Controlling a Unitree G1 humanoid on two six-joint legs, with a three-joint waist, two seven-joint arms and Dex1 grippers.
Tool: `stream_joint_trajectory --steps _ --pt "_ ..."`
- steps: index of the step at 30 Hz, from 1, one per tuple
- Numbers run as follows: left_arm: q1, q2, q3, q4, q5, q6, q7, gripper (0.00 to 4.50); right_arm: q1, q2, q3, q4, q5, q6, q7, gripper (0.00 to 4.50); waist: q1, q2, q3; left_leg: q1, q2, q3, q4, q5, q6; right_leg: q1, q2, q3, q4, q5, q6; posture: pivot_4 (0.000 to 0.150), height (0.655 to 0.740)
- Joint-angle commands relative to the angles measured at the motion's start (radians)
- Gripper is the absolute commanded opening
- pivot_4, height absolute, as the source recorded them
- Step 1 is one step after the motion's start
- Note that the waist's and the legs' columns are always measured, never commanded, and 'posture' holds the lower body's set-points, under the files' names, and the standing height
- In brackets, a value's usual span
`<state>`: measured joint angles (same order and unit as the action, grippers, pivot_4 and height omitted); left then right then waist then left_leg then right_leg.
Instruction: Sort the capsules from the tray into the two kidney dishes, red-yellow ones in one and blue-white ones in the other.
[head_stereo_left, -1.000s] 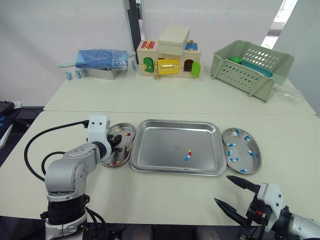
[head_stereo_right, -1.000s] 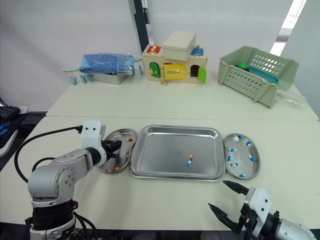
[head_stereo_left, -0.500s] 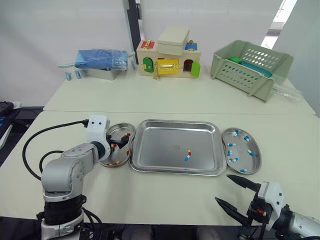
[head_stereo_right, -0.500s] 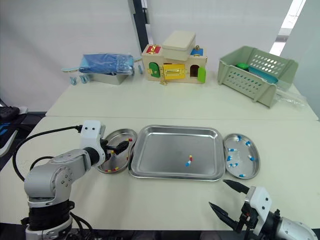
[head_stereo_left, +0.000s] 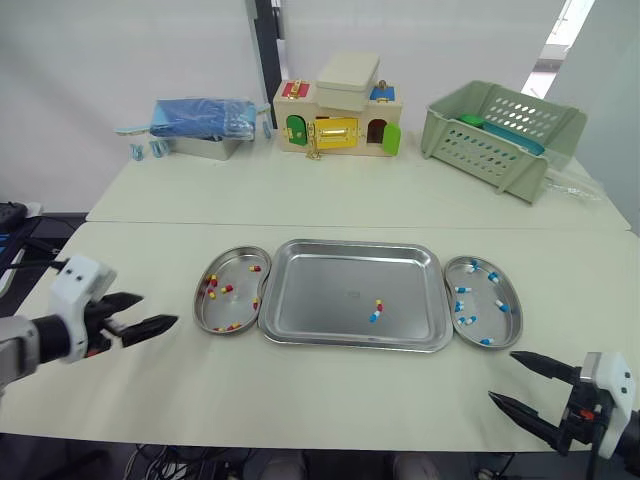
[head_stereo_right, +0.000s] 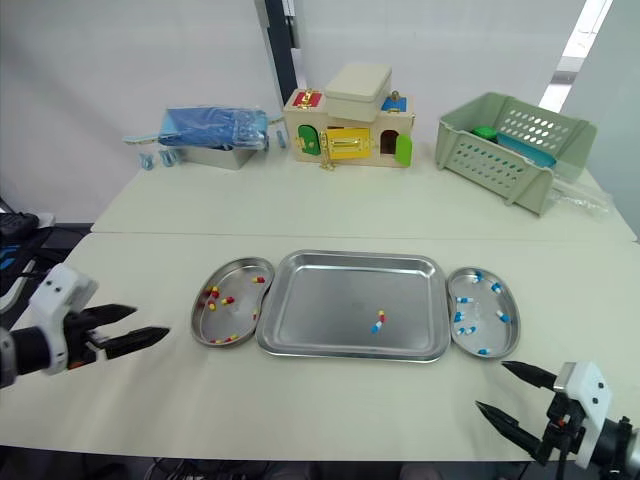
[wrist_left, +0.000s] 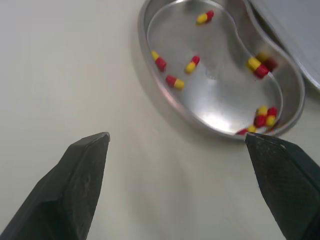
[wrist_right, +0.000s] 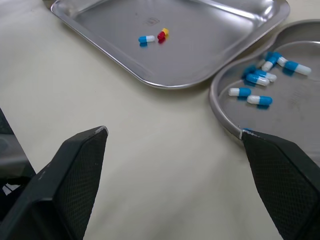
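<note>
The steel tray (head_stereo_left: 320, 290) lies mid-table and holds one red-yellow capsule (head_stereo_left: 379, 303) beside one blue-white capsule (head_stereo_left: 375, 316). Touching its left side, the left kidney dish (head_stereo_left: 243, 283) carries several red-yellow capsules. Against its right side, the right kidney dish (head_stereo_left: 483, 302) carries several blue-white capsules. My left gripper (head_stereo_left: 158, 309) hovers open and empty, left of the left kidney dish (wrist_left: 220, 90). Low near the front edge, below the right kidney dish (wrist_right: 300, 100), my right gripper (head_stereo_left: 501, 376) is open and empty; its wrist view shows the tray (wrist_right: 200, 30).
At the back of the far table stand a blue bag on a metal box (head_stereo_left: 200, 120), a wooden toy house (head_stereo_left: 340, 110) and a green basket (head_stereo_left: 500, 130). Bare tabletop lies in front of the tray and dishes.
My left gripper has drawn back from over the left dish, leftward and nearer the front edge. The right gripper has shifted to the right. Capsules lie as before.
</note>
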<state>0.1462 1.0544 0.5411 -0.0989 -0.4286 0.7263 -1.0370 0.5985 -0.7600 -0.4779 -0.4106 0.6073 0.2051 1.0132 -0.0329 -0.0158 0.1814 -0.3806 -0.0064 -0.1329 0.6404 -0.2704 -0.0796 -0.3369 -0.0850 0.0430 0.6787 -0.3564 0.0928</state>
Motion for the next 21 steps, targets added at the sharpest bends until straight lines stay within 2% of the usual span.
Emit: stream_joint_trajectory --steps 1,9,18,21 --pt "0.085 0.044 0.069 0.066 0.066 -0.137 -0.07 4.47 -0.031 -0.04 -0.077 0.082 0.006 -0.007 0.056 4.5 0.0 0.0 0.0 0.0 0.0 0.0 0.0 0.0 0.0 0.0 0.0 0.0 0.0 0.0 0.0 0.15 0.74" --pt "0.117 0.052 0.102 0.153 0.105 -0.231 -0.078 4.47 -0.139 -0.107 -0.111 0.267 -0.033 -0.031 0.139 4.5 0.0 0.0 0.0 0.0 0.0 0.0 -0.001 0.0 0.0 0.0 0.0 0.0 0.0 0.0 0.0 0.15 0.74" --pt "0.205 -0.006 0.166 0.055 0.079 -0.208 -0.079 4.47 -0.214 -0.144 -0.104 0.358 -0.063 -0.039 0.205 4.5 -0.003 0.0 0.0 0.001 0.0 0.001 -0.001 0.0 0.0 0.0 0.0 0.0 0.001 0.0 0.0 0.15 0.74" --pt "0.212 -0.047 0.189 0.014 0.056 -0.276 -0.098 4.47 -0.217 -0.147 -0.109 0.35 -0.065 -0.029 0.213 4.5 -0.001 0.0 0.0 0.0 0.0 0.001 -0.001 0.0 0.0 0.0 0.0 0.0 0.0 0.0 0.0 0.15 0.74"
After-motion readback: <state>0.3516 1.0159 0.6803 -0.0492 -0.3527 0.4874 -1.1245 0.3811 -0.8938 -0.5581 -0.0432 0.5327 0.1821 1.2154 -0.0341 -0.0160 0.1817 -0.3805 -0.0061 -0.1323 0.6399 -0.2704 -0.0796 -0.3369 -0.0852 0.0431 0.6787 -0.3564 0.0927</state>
